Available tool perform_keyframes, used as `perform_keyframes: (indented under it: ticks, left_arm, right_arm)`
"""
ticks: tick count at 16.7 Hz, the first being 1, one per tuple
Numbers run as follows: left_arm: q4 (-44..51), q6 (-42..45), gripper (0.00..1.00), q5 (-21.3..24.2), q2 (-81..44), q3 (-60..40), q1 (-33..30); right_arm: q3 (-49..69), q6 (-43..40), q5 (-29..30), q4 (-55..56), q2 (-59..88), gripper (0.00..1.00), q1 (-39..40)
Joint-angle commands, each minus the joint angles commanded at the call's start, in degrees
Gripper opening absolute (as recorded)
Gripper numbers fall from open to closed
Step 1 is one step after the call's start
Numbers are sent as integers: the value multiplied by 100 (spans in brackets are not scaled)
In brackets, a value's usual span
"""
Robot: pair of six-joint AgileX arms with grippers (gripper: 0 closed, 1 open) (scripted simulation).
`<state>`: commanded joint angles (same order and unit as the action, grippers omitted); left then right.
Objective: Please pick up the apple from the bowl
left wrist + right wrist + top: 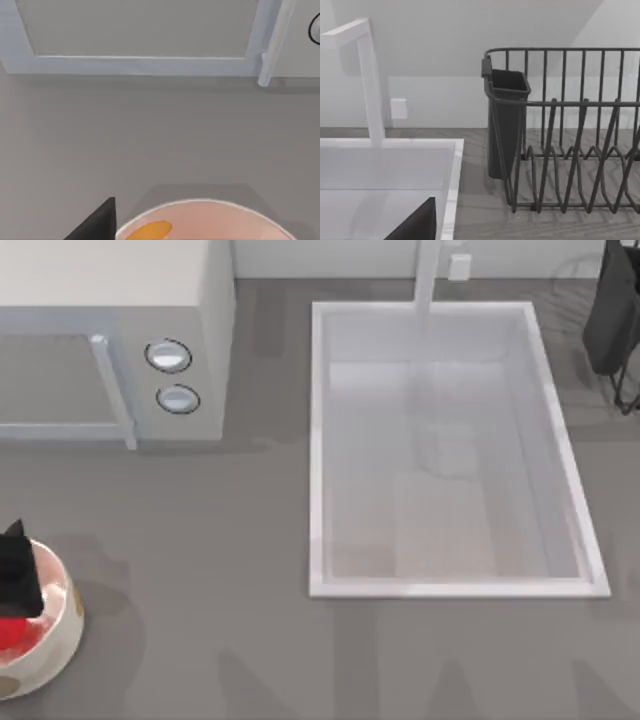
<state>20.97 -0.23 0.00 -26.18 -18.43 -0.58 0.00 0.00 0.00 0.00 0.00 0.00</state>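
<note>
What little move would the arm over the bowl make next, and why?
Probably a short, straight descent: the left gripper hangs over the bowl at the table's left edge, with the apple just beneath it and not yet grasped. The right arm sits parked at the far right.

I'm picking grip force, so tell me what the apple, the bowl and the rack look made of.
Apple: smooth, plain bright red, no texture; it could pass for plastic or waxy fruit skin, hard to say which. Bowl: looks like glazed ceramic, glossy cream wall with tan blotches. Rack: thin dark bars in a matte finish, probably coated metal wire. The left gripper is over the bowl.
</note>
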Motion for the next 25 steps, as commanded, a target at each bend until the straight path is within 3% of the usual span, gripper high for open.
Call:
perform_keyframes:
  ticks: [8,13,20,25]
  left_arm:
    - [2859,-31,100,0,-3940,-2501,-78]
    - [3922,-42,100,0,-5430,-3434,-108]
    - [4037,-43,100,0,-5613,-3531,-88]
    - [3104,-29,100,0,-6008,-3000,-90]
  right_arm:
    - [0,0,0,0,0,100,0]
    - [0,0,0,0,0,100,0]
    - [0,0,0,0,0,100,0]
    - [0,0,0,0,0,100,0]
